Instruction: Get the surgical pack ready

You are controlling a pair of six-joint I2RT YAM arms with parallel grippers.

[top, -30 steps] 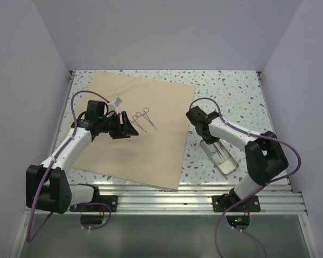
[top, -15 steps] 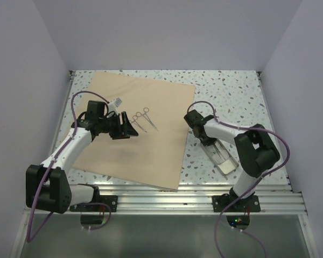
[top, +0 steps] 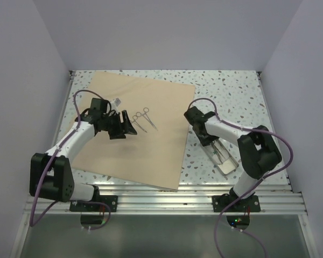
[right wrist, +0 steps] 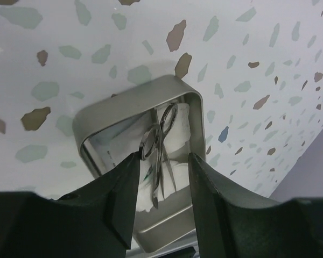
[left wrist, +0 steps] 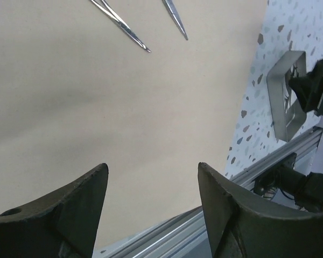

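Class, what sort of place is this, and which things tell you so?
Likely a robot lab bench staged for surgical packing: a left arm and right arm, a tan wrap sheet holding ring-handled instruments, a metal tray.

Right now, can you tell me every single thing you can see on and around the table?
surgical pack: one sheet, tan, flat on the table's left half
scissor-like tools: two, silver, side by side on the sheet
small part: one, white, on the left arm's wrist
metal tray: one, shiny silver, on the table right of the sheet
tools in the tray: two, silver, on white padding
table: one, white with coloured speckles
rail: silver, along the near edge
left end effector: black, open, above the sheet
right end effector: black, open, over the tray
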